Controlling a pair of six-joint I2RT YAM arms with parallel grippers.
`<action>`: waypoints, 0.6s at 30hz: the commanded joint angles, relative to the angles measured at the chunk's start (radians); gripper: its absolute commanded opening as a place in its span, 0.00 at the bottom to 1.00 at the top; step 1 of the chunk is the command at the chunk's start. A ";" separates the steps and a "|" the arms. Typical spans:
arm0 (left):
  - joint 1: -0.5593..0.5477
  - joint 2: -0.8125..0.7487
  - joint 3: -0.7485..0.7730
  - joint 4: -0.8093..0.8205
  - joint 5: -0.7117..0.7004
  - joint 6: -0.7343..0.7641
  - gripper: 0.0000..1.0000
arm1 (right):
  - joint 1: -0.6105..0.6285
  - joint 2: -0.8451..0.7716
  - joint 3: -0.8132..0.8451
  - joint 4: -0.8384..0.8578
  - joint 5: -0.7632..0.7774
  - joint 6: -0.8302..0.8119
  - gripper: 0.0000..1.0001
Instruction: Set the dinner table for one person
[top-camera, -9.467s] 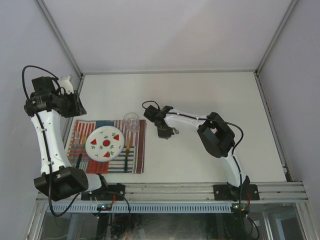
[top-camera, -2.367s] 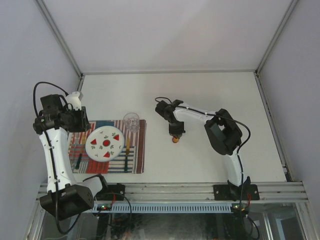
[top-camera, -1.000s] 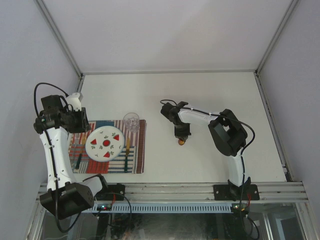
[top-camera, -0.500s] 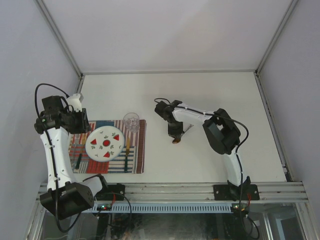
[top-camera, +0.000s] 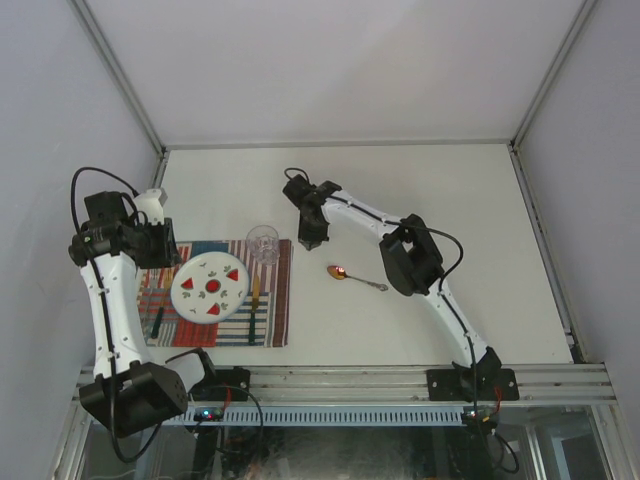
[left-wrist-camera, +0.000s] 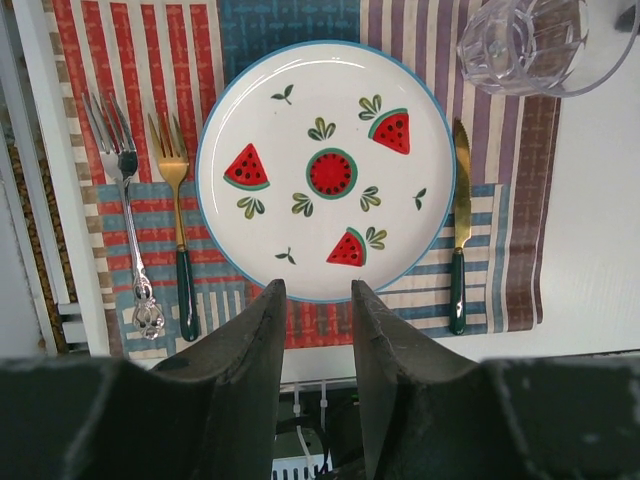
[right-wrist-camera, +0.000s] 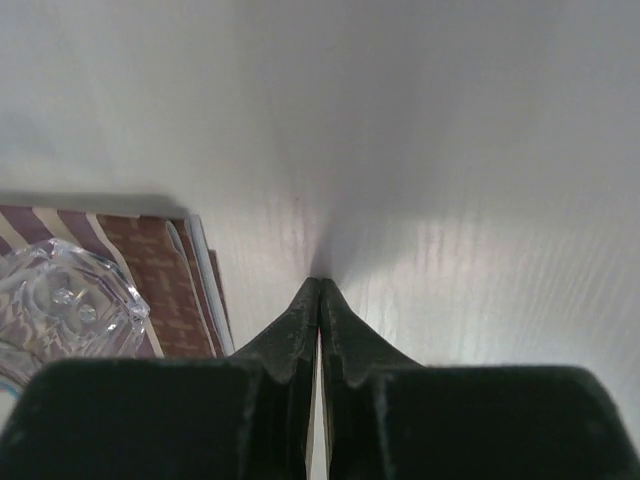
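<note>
1. Desk (top-camera: 430, 190): off-white top between the rails. A striped placemat (left-wrist-camera: 520, 250) lies at its left near side.
2. On the placemat, a watermelon plate (left-wrist-camera: 325, 170) sits centred. Silver fork (left-wrist-camera: 128, 215) and gold fork (left-wrist-camera: 178, 230) lie left of it, gold knife (left-wrist-camera: 460, 230) right. The glass (left-wrist-camera: 530, 40) stands at the far-right corner.
3. Spoon (top-camera: 358, 279) lies flat on bare desk, right of the placemat and apart from it.
4. Left end effector (left-wrist-camera: 314, 330): narrow gap, nothing in it, hovering by the plate's far-left rim.
5. Right end effector (right-wrist-camera: 318, 290): pinched closed, empty, tip down just right of the glass corner. Contact with the desk unclear.
</note>
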 joint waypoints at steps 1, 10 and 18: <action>0.008 0.006 0.037 -0.004 -0.010 0.011 0.37 | -0.046 -0.018 0.018 0.041 -0.002 -0.003 0.00; 0.009 0.012 0.047 -0.007 -0.003 -0.002 0.37 | -0.066 -0.256 -0.141 0.020 0.170 -0.176 0.30; 0.009 -0.046 0.006 -0.008 0.022 -0.020 0.37 | -0.024 -0.527 -0.370 -0.094 0.282 -0.247 0.19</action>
